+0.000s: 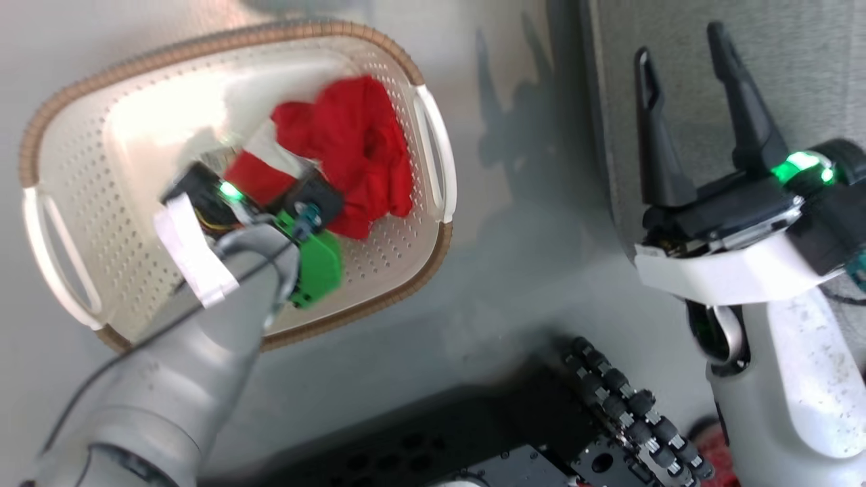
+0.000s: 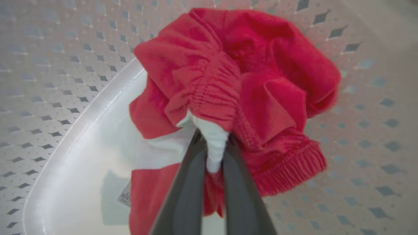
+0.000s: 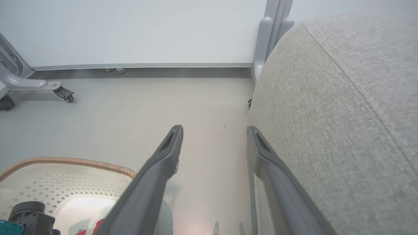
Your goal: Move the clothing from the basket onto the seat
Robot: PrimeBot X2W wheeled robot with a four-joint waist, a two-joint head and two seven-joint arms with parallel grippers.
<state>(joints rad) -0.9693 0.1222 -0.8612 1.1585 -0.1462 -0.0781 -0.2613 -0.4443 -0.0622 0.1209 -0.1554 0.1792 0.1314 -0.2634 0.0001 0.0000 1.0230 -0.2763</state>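
clothing [image 2: 248, 65] between left gripper [image 2: 214, 141] fingers [image 2: 188, 184]

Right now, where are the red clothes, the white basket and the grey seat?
Soft red fabric clothing [image 2: 261, 81], left wrist view, crumpled middle.
Cream perforated plastic basket [image 1: 318, 27], head view, brown rim.
Grey woven-fabric seat [image 3: 343, 114], right wrist view, upper surface.

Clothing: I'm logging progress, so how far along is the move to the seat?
Done: nothing yet; the clothing is in the basket. In hand: the left gripper is shut on a white fold of it. Left: lift it out and carry it to the seat; the right gripper is open.
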